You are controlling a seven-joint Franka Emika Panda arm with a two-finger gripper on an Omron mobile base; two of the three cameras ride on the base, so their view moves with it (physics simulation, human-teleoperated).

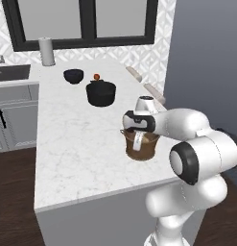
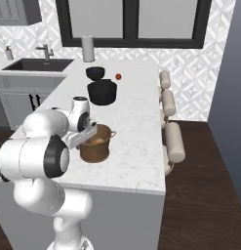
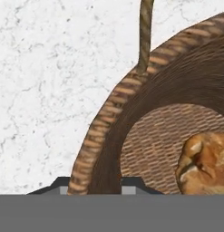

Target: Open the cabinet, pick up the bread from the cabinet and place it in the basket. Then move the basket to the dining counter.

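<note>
The basket (image 1: 141,146) stands on the white marble tabletop (image 1: 72,144), near its near edge and toward its right side. In the left base view the arm crosses in front of it, so just its lower body and part of the rim show. In the right base view the basket (image 2: 96,144) sits just right of the arm, with one small side handle sticking out on its right.

The bread (image 3: 205,163) lies inside the basket (image 3: 113,118), on the woven bottom. In the right base view a tan patch of it shows inside the rim (image 2: 96,140).

The gripper (image 3: 95,186) is at the basket's rim. In the hand view one dark finger tip (image 3: 59,186) rises outside the woven wall and the other just inside it, so the fingers straddle the rim. They sit close to the wall, but I cannot tell whether they press on it or stand slightly apart from it. One side handle (image 3: 145,31) of the basket stands up from the rim, away from the fingers.

Farther back on the tabletop stand a black pot (image 1: 101,93), a dark bowl (image 1: 73,76) and a small red thing (image 1: 96,76) beside the bowl. A paper roll (image 1: 47,51) stands at the far edge, left of the bowl. Three stools (image 2: 170,127) line the right side of the tabletop.
</note>
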